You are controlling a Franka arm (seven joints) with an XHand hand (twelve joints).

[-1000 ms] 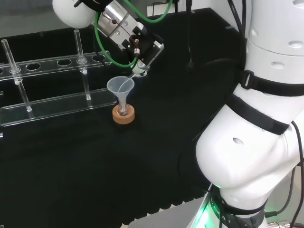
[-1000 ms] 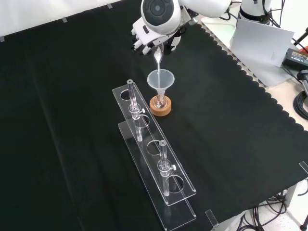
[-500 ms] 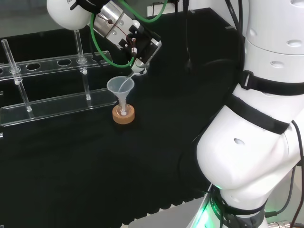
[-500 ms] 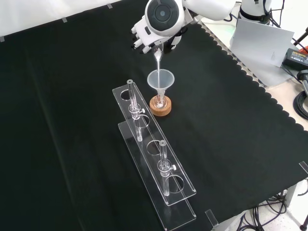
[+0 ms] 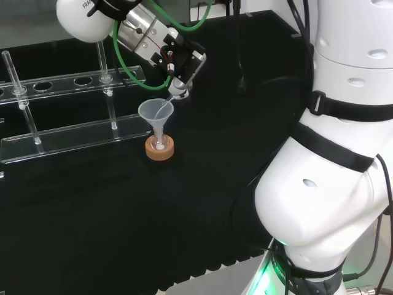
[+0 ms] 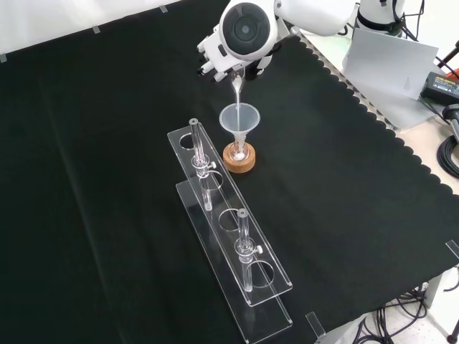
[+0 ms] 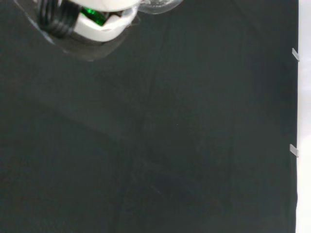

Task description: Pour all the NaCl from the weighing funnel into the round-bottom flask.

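Weighing funnel (image 6: 236,84) held by hand (image 6: 228,59) — spout tipped down into funnel (image 6: 239,118).

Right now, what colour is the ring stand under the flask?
Light brown cork stand, clearest in the front view.

Rack: we see a clear plastic test-tube rack (image 6: 229,251) lying long across the black cloth, just beside the cork ring; in the head view (image 5: 67,110) it runs along the left side.
Tubes: we make out two upright glass tubes in the rack, one near its far end (image 6: 197,154) and one nearer the camera (image 6: 245,247) in the front view.
Cloth: we see black cloth (image 6: 107,179) covering the bench, with a scalloped edge (image 6: 373,122) at the front view's right.
Beyond the cloth: we note a grey box (image 6: 391,61) and dark cables (image 6: 448,154) at the front view's right.
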